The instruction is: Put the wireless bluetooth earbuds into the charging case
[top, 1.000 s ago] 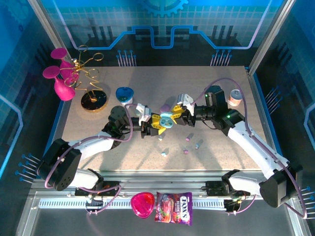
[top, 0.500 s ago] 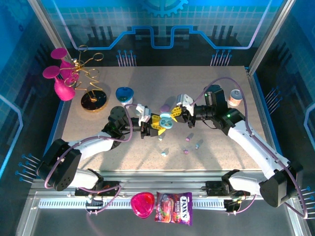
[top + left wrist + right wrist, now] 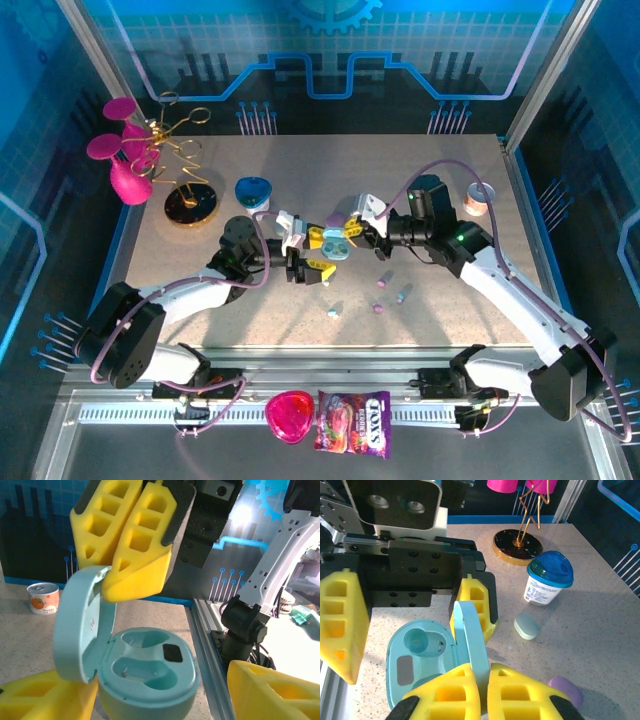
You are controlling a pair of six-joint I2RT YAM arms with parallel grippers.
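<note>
The light-blue charging case (image 3: 337, 246) hangs open above the middle of the table (image 3: 440, 340). Its lid (image 3: 470, 640) stands upright, pinched between the clenched fingers of the right gripper (image 3: 347, 231), while the left gripper (image 3: 320, 253) is released, fingers spread either side of the case's base. The earbuds (image 3: 378, 308) lie loose on the near side of the case, slightly to its right and apart from both claws. With the right claw busy on the lid, I'd say the free left one has the easier reach to the leftmost bud (image 3: 334, 311), straight towards the near edge.
</note>
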